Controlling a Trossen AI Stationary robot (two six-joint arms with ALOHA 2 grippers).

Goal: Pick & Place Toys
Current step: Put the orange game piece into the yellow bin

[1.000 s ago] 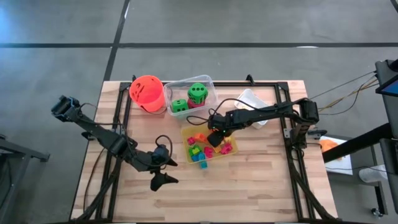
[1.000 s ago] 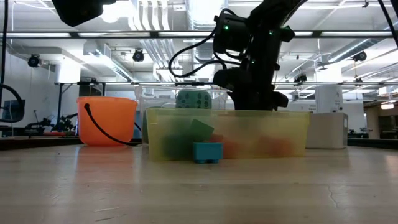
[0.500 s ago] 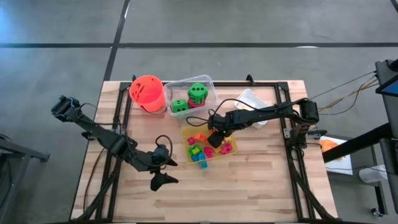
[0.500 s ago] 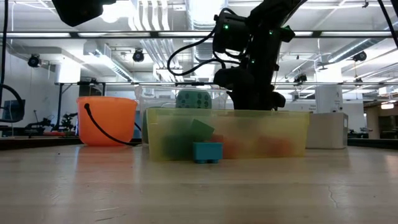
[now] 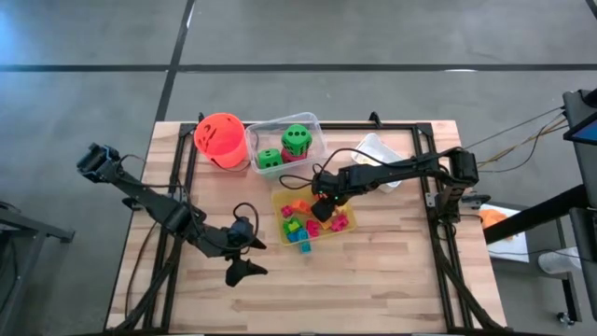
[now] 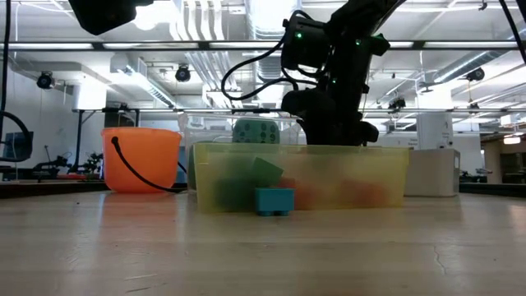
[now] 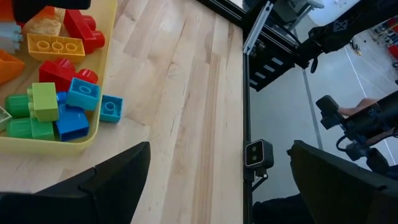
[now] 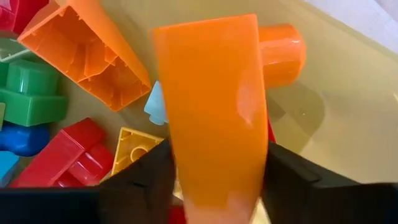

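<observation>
The right pincer [image 5: 320, 207] is hanging inside the yellow tray [image 5: 280, 198], clamped on an orange block [image 8: 211, 106] and filling the room above the loose blocks [image 5: 300, 229] there. Behind the tray, the clear tray [image 5: 312, 121] with two green dice [image 5: 296, 139] and the orange bucket [image 5: 220, 138] are closing off the far edge. The left pincer [image 5: 244, 257] is hanging high over the near tabletop [image 5: 373, 280], whose right part is lying open.

Bright blocks [image 5: 304, 227] lie jumbled in the yellow tray [image 5: 280, 198] mid-table, one blue block [image 6: 274, 201] just outside its near wall. An orange block [image 8: 214, 106] is pinched upright over them. Two green dice [image 5: 284, 147] sit in the far clear tray [image 5: 315, 121].
</observation>
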